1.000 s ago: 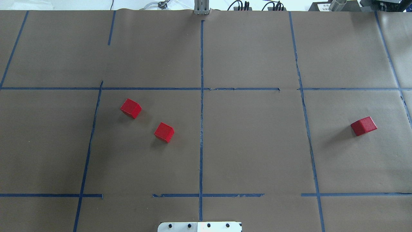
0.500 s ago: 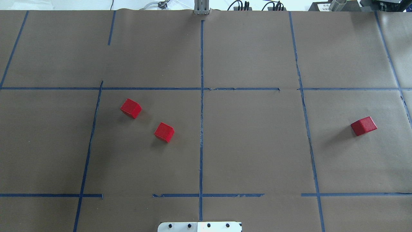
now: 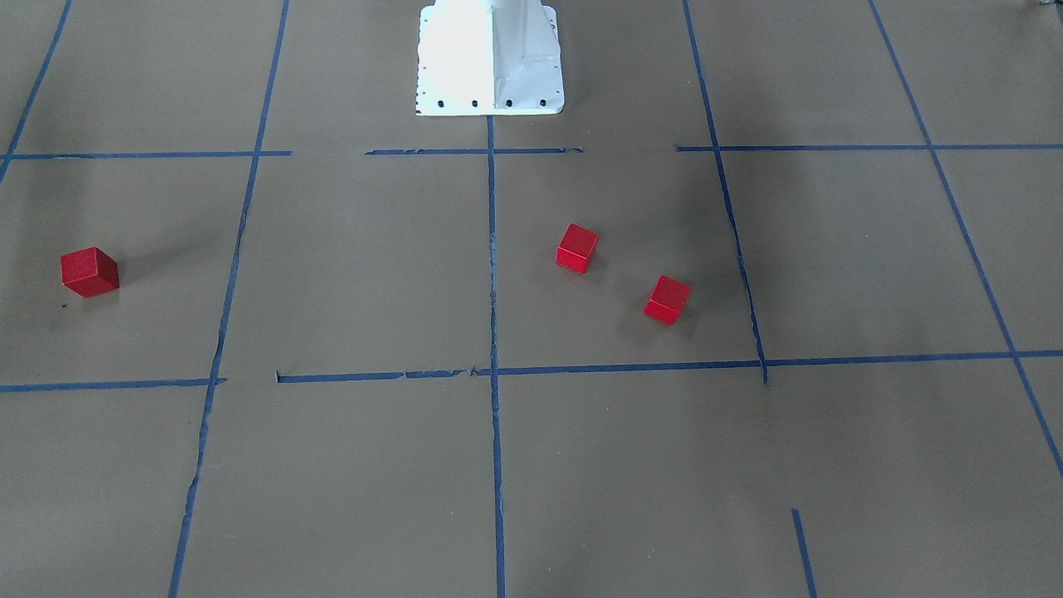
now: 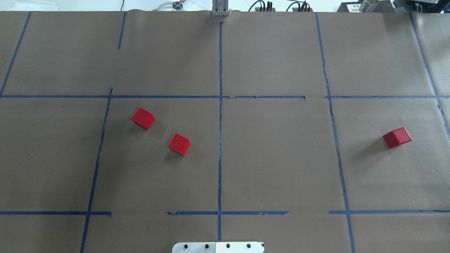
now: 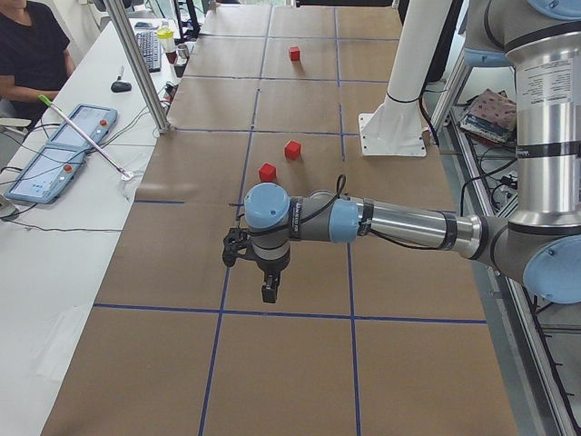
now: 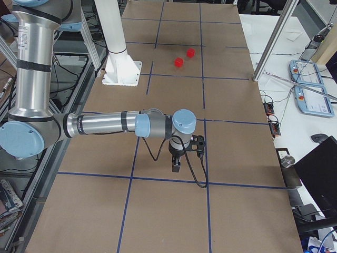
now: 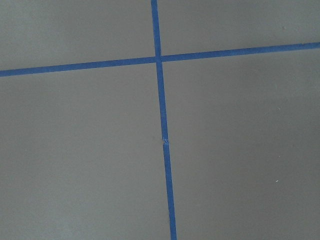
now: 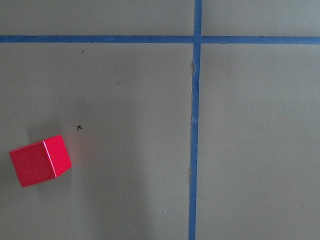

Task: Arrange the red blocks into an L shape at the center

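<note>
- Blocks: three red blocks (image 4: 179, 144) lie scattered on brown paper (image 4: 281, 168) gridded with blue tape lines (image 4: 105, 96). None touches another, and no L shape is begun.
- In the overhead view, two sit left of middle, near each other on a diagonal. The lone block (image 4: 397, 137) sits at the far right, well apart from them. The center (image 4: 220, 151), on the middle vertical tape line, is bare.
- The left gripper (image 5: 269, 289) hangs pointing down, low in the left side view, holding nothing. The pair of blocks is higher in that frame, well apart from it. Its wrist camera sees only crossing tape.
- The right gripper (image 6: 176, 166) hangs likewise in the right side view, holding nothing. Its wrist camera shows the lone block at lower left, off to one side.
- How wide either gripper stands open cannot be told.
- The step in hand is probably reaching for a first block. Each block sits skewed to the tape, so turn the wrist to meet flat faces, center over the block, then descend.
</note>
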